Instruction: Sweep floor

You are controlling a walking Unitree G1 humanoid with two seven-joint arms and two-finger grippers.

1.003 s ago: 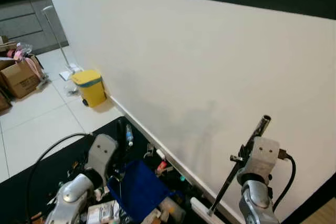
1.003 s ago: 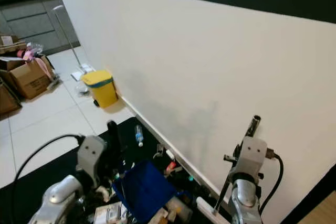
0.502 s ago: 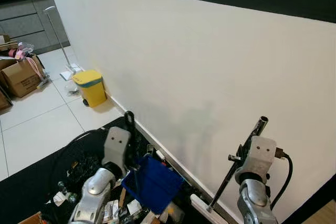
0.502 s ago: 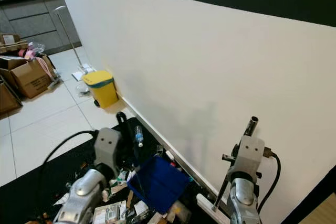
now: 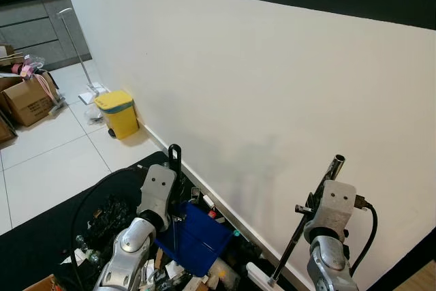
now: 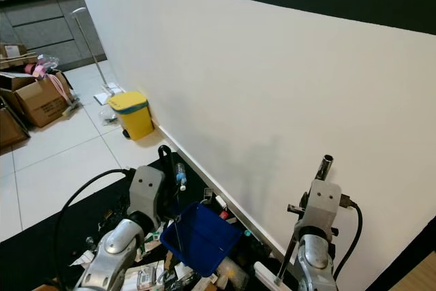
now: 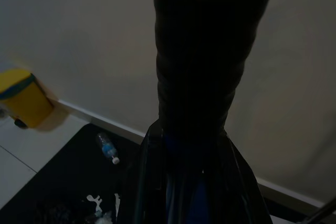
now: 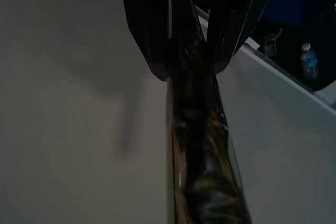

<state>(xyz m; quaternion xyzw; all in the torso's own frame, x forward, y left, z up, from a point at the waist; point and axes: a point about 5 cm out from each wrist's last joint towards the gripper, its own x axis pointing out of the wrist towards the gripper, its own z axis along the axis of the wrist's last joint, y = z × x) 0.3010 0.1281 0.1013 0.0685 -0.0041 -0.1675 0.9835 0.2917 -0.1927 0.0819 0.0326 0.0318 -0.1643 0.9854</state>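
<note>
My left gripper (image 7: 190,184) is shut on the black upright handle (image 5: 175,160) of a blue dustpan (image 5: 199,238). The pan rests low on a black mat (image 5: 61,226), close to the white wall's skirting, amid scattered litter (image 5: 105,219). To the right, my right gripper (image 8: 191,51) is shut on a dark metal broom pole (image 5: 325,180) that slants down to a white broom head (image 5: 257,274) at the foot of the wall. A small water bottle (image 6: 180,176) lies on the mat near the skirting.
A yellow pedal bin (image 5: 117,114) stands against the wall (image 5: 272,80) farther left. Cardboard boxes (image 5: 27,100) and a long-handled mop (image 5: 73,49) sit beyond it on the white tiled floor (image 5: 48,161). Grey cabinets (image 5: 34,25) line the far left.
My left arm has carried the dustpan right, closer to the wall, and its handle now stands more upright. The right arm and broom have barely moved.
</note>
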